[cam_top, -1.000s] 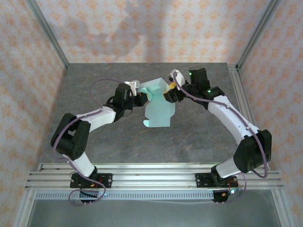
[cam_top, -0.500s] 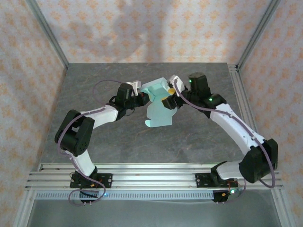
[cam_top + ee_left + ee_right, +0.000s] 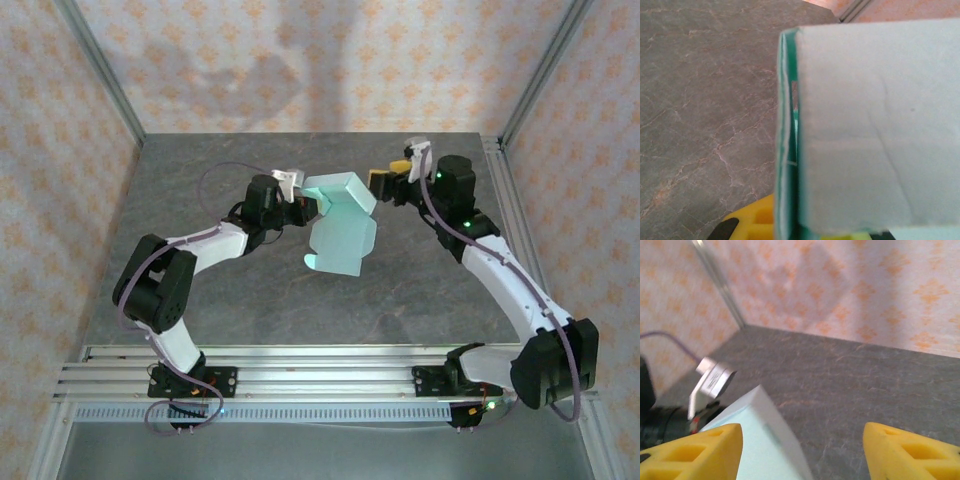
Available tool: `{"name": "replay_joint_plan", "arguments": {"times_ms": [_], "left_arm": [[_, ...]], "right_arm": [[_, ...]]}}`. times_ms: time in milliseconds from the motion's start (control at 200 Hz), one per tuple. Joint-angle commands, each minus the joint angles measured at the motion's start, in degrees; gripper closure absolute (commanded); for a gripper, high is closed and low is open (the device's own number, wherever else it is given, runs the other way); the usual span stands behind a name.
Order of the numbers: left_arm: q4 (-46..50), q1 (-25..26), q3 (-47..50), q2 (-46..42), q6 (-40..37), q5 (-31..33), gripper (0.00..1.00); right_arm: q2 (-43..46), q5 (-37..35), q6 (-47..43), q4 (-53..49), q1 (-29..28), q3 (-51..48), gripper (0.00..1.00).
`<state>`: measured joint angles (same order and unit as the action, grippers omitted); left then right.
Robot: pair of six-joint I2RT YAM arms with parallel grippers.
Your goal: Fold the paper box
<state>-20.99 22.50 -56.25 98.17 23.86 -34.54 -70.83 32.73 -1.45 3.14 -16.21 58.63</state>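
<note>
The paper box (image 3: 340, 228) is pale mint card, partly folded and held tilted above the grey table (image 3: 200, 170) near its middle. My left gripper (image 3: 303, 207) is shut on the box's left edge. In the left wrist view the box (image 3: 875, 130) looms close, its doubled card edge (image 3: 786, 150) running down between the yellow fingers (image 3: 752, 222). My right gripper (image 3: 388, 175) hangs open just right of the box's upper corner, apart from it. In the right wrist view its yellow fingertips (image 3: 695, 452) stand wide, with the box's corner (image 3: 757, 432) low on the left between them.
Aluminium frame posts (image 3: 100, 70) rise at the back corners in front of patterned walls. A metal rail (image 3: 320, 365) runs along the near edge by the arm bases. The left arm's wrist camera (image 3: 712, 382) sits just behind the box in the right wrist view.
My right gripper has drawn back from the box, to the right and toward the far side, and now stands clear of it. The left gripper keeps its hold on the box.
</note>
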Motion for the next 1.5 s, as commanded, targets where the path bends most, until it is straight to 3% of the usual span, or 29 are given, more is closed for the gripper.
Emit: {"name": "replay_joint_plan", "arguments": {"times_ms": [0, 335, 485, 626, 876, 1276, 1496], "left_arm": [[3.71, 0.00, -3.30, -2.71, -5.28, -1.19, 1.00], [52.83, -0.27, -21.85, -3.28, -24.33, 13.25, 1.00], [71.50, -0.26, -31.44, 1.76, -27.68, 21.86, 1.00], [82.99, -0.27, -38.76, 6.21, -28.92, 29.79, 1.00], [96.85, -0.33, -47.83, 16.71, -35.73, 25.48, 1.00], [105.33, -0.11, -57.19, 28.81, -34.65, 33.40, 1.00], [108.12, 0.15, -60.69, 33.58, -34.83, 34.53, 0.98]], "right_arm": [[-2.90, -1.26, 6.26, 1.50, 0.66, 1.38, 0.36], [-7.76, -12.84, 7.91, -7.38, 0.65, 4.29, 0.36], [-9.58, -13.78, 8.20, -10.23, 0.72, 4.88, 0.36], [-10.42, -12.48, 9.20, -9.45, 0.65, 3.67, 0.36], [-11.07, -10.55, 10.02, -9.17, 0.65, 1.85, 0.35], [-11.78, -9.50, 10.77, -8.85, 0.65, 0.08, 0.35], [-13.05, -9.37, 10.66, -8.69, 0.67, 0.95, 0.35]]}}
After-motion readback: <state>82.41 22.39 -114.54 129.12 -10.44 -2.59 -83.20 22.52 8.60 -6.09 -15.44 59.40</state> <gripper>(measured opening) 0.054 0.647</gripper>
